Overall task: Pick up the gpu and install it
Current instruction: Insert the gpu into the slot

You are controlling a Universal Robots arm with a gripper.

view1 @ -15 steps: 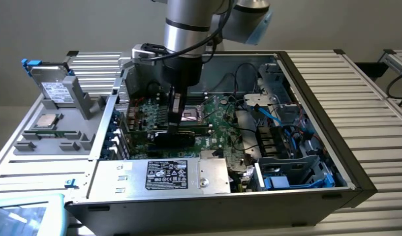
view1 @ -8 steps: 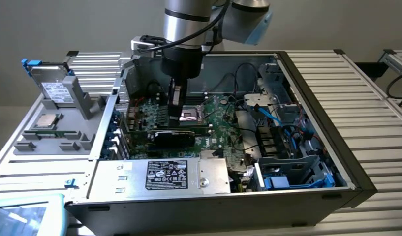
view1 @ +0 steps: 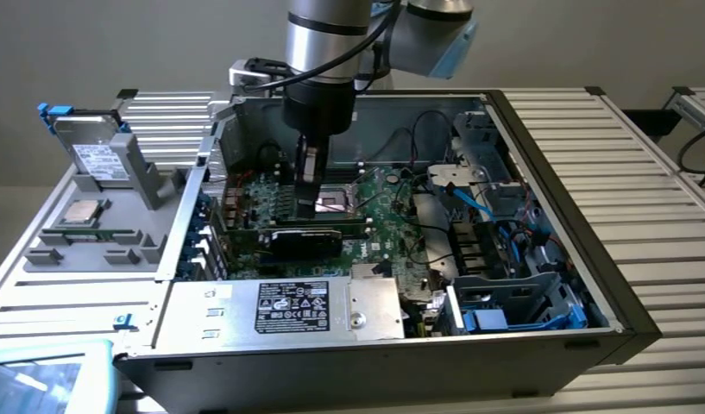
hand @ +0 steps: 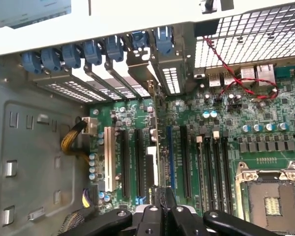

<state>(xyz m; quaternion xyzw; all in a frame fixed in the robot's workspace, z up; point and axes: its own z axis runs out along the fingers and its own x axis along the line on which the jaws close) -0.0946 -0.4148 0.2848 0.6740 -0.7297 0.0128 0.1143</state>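
While the gripper (hand: 160, 206) stays out of it, its jaws closed and not holding the gpu (hand: 158, 147), the card stands on edge over a slot (hand: 169, 157) on the motherboard (hand: 265, 147), its bracket near the rear grille (hand: 171, 78). Good seating likely calls for a straight, level push, with the edge kept parallel to the slot.

Ribbed metal table (view1: 651, 164), open computer case (view1: 537, 341) on it, grey parts tray (view1: 99, 246) beside the case
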